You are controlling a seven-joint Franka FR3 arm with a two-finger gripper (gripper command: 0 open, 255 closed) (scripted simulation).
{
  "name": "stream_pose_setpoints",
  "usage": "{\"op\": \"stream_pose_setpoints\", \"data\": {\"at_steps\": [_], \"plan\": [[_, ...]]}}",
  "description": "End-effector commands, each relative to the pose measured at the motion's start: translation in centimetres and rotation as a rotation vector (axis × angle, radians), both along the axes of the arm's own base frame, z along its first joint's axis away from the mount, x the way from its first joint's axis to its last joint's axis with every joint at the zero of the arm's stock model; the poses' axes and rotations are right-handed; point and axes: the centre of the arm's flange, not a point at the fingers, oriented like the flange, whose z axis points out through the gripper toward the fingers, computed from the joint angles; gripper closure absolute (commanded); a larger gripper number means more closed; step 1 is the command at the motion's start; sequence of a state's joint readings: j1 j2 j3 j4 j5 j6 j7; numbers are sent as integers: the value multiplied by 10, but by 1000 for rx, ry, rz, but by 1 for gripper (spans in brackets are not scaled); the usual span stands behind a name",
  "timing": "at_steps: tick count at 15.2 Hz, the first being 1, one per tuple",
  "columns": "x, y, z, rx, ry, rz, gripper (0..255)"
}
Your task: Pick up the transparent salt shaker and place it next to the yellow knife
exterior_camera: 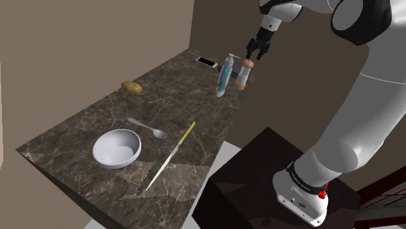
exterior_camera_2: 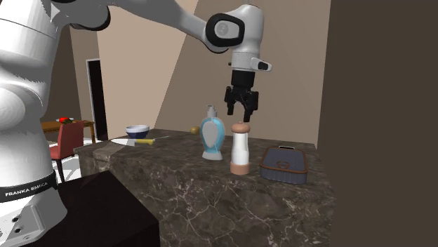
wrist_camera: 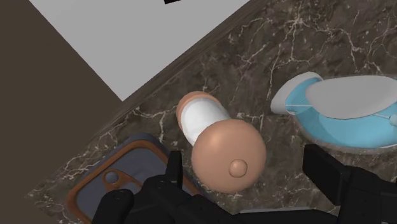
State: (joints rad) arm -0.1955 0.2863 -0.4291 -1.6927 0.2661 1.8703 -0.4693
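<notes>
Just above the salt shaker (exterior_camera_2: pixel 240 151) the gripper (exterior_camera_2: pixel 241 118) hangs with fingers wide apart, holding nothing. The shaker stands upright on the dark marble counter (exterior_camera: pixel 84 130), beside a blue bottle (exterior_camera_2: pixel 212 133), well apart from the yellow knife (exterior_camera: pixel 175 153). Brown walls (exterior_camera: pixel 97 39) stand behind.

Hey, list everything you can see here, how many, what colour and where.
Counter: one, dark marbled.
Salt shaker: one, white, tan cap, upright below the gripper.
Pump bottle: one, blue and white, beside the salt shaker.
Case: one, dark blue, brown trim, beside the salt shaker.
Bowl: one, pale grey.
Knife: one, yellow handle, beside the bowl.
Spoon: one, grey, by the bowl.
Potato: one, brown, beyond the spoon.
Flat slab: one, white, black face, far corner.
Arm: one, white.
Gripper: one, black, open.
</notes>
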Motion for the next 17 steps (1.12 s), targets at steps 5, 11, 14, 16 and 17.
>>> {"op": "stream_pose_setpoints", "data": {"at_steps": [5, 11, 14, 16, 17], "plan": [[3, 0, -30, 1, -1, 0, 0], [3, 2, -38, 1, -1, 0, 0], [3, 2, -38, 1, -1, 0, 0], [3, 2, -38, 1, -1, 0, 255], [3, 2, -38, 1, -1, 0, 255]]}}
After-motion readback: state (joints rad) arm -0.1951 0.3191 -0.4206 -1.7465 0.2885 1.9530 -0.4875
